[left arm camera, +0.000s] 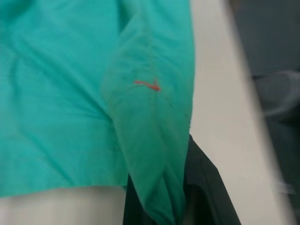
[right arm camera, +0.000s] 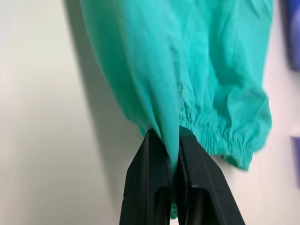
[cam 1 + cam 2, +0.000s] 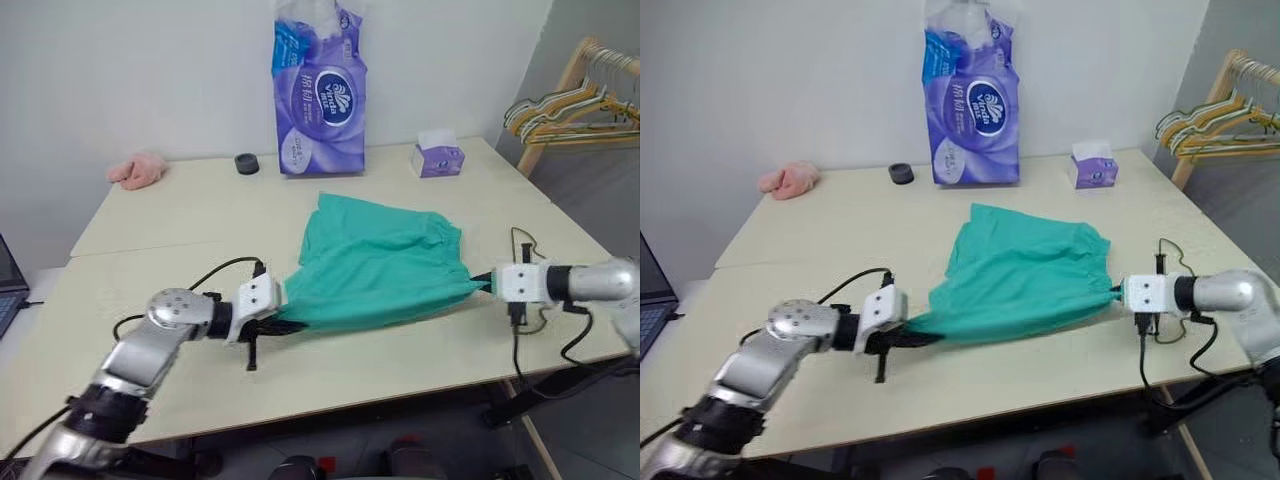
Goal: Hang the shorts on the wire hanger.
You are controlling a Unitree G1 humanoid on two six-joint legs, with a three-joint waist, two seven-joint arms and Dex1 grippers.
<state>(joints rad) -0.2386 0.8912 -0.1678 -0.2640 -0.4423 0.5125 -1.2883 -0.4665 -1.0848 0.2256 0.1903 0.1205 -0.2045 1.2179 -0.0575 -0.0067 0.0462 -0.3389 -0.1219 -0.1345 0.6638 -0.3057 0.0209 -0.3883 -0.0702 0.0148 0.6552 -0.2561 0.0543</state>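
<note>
On the desk's near half: left claw pinching one corner of the shorts; right claw pinching the opposite edge, by the gathered waistband; teal cloth stretched between both, far part resting on the desk; beyond, purple tissue pack, tissue box, pink cloth.

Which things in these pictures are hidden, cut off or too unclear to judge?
- Left gripper: in the left wrist view the shorts partly cover its fingertips.
- Hangers on the wooden rack: cut off by the picture edge and bunched together, so a single wire hanger cannot be picked out.
- Laptop: only a corner shows at the edge.
- Left wrist view: the background past the table edge is blurred.
</note>
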